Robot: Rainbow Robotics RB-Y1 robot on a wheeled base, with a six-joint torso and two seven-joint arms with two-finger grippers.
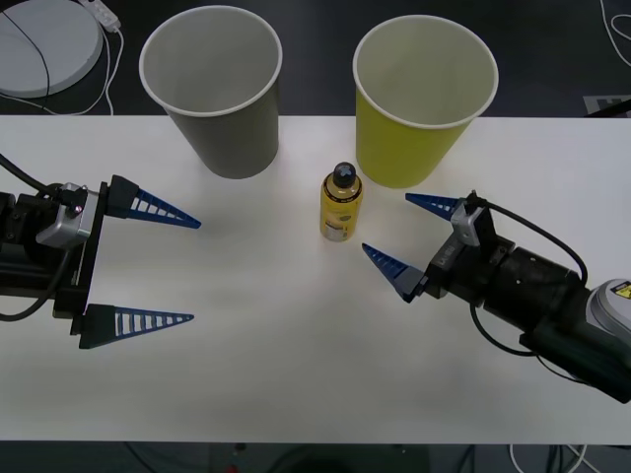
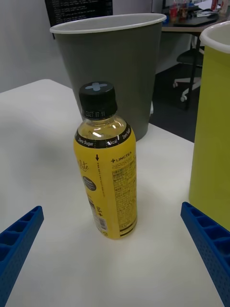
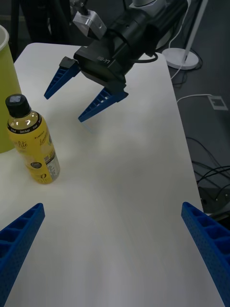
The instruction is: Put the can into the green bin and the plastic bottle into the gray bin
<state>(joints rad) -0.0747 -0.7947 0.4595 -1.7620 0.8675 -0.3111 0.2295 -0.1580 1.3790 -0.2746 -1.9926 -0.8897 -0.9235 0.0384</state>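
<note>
White table | gray bin and green bin at back | you've got right gripper spread, nearer | left gripper spread, well apart | plastic bottle upright between bins, just ahead of right fingers

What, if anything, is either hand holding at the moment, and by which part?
Nothing is held. The right hand is open beside the upright plastic bottle without touching it, and the left hand is open over bare table.
</note>
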